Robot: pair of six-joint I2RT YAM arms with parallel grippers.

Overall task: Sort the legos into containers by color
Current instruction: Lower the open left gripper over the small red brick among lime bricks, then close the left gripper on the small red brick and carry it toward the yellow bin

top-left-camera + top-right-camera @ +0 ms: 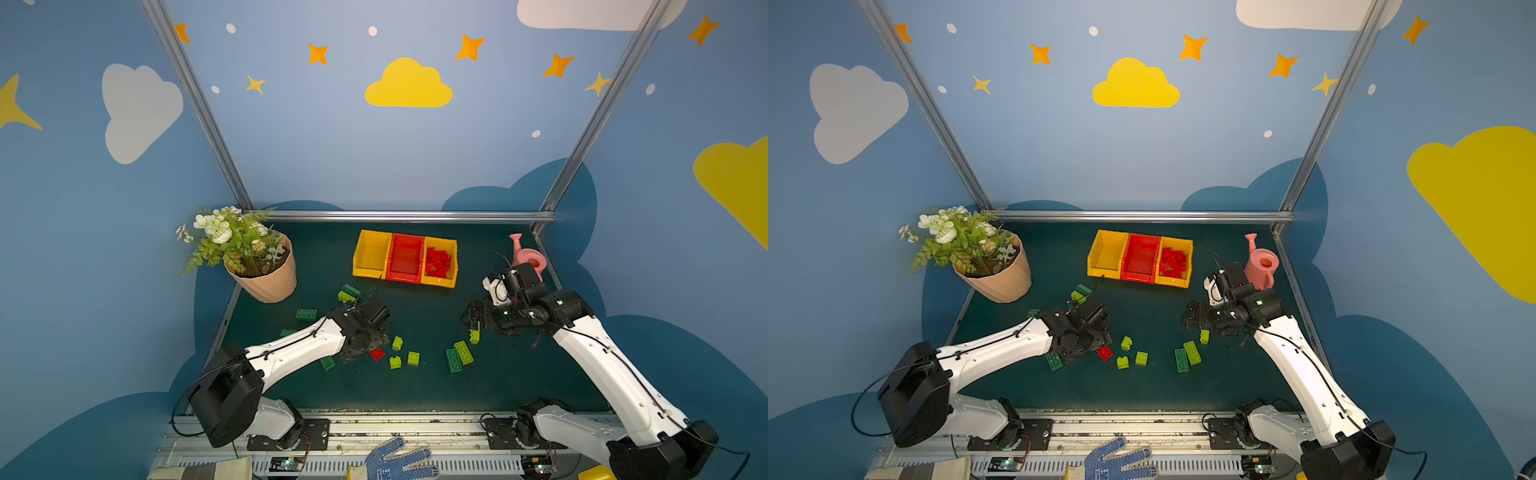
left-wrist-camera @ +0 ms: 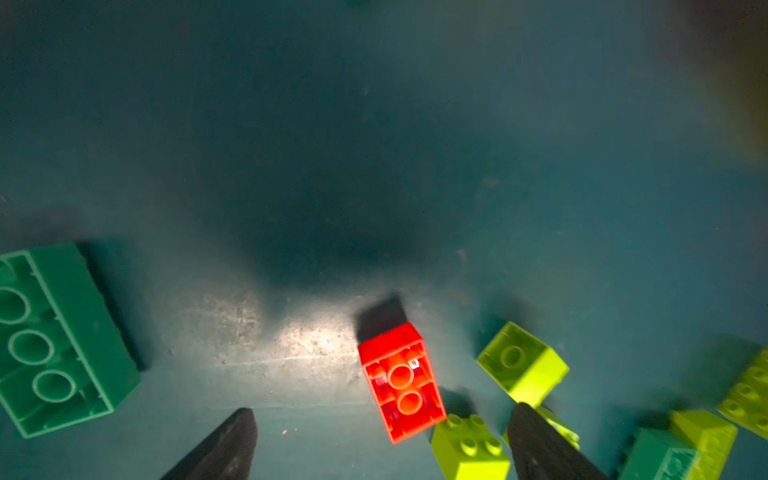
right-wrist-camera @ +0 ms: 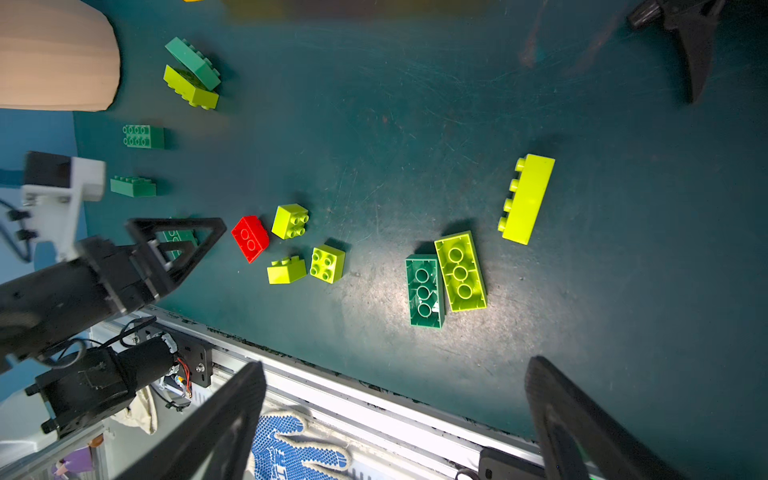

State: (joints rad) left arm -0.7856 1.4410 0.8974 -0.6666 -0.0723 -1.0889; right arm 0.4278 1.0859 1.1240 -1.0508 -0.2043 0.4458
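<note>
Left hand (image 2: pixel 382 415): fingers apart, empty, low over the bench (image 2: pixel 374 166). It straddles the only loose red brick (image 2: pixel 401 382), which lies hollow side up, nearer one finger, not touching. Right hand (image 3: pixel 392 374): apart, empty, near a long lime brick (image 1: pixel 474 336). The red brick is likely light, rigid and slick. Pinch its flat side walls squarely or it may squirt out. Other reds sit in the end yellow bin (image 1: pixel 438 284).

Surface (image 1: pixel 415 390) is dark teal, scattered with lime green bricks (image 1: pixel 413 358), dark green bricks (image 1: pixel 306 314) and one red brick (image 1: pixel 377 354). Left bin (image 1: pixel 365 272) yellow, middle bin (image 1: pixel 404 277) red, right bin (image 1: pixel 437 283) yellow with red bricks (image 1: pixel 438 262) inside. Tan flowerpot (image 1: pixel 272 286), pink watering can (image 1: pixel 1260 270), blue-dotted glove (image 1: pixel 388 461).
</note>
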